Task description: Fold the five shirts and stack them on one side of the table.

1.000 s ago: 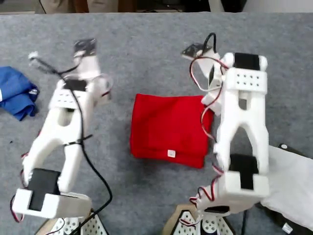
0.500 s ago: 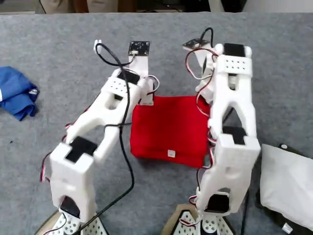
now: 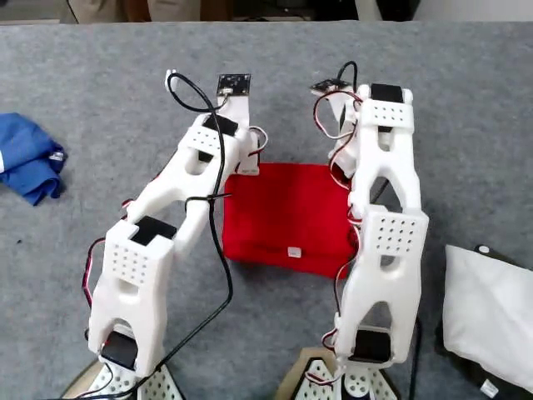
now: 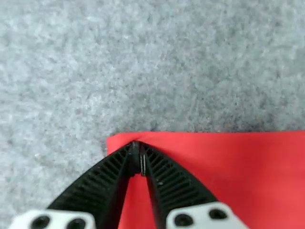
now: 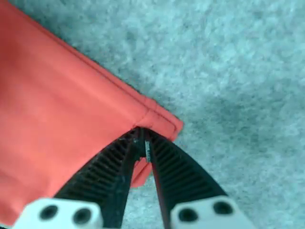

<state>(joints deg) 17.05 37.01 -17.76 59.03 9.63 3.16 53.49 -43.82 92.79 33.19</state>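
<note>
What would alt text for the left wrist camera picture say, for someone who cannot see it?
Two black ribbed fingers of the left gripper pinch shut on a corner of a flat red shirt, which lies on a grey, felt-like table.

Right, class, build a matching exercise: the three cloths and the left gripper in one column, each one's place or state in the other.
1 red shirt
2 blue shirt
3 white cloth
4 left gripper

a crumpled, outside the left arm
b shut on a red corner
c flat between the arms
d beside the right arm's base

Pairs: 1-c, 2-a, 3-d, 4-b
</note>
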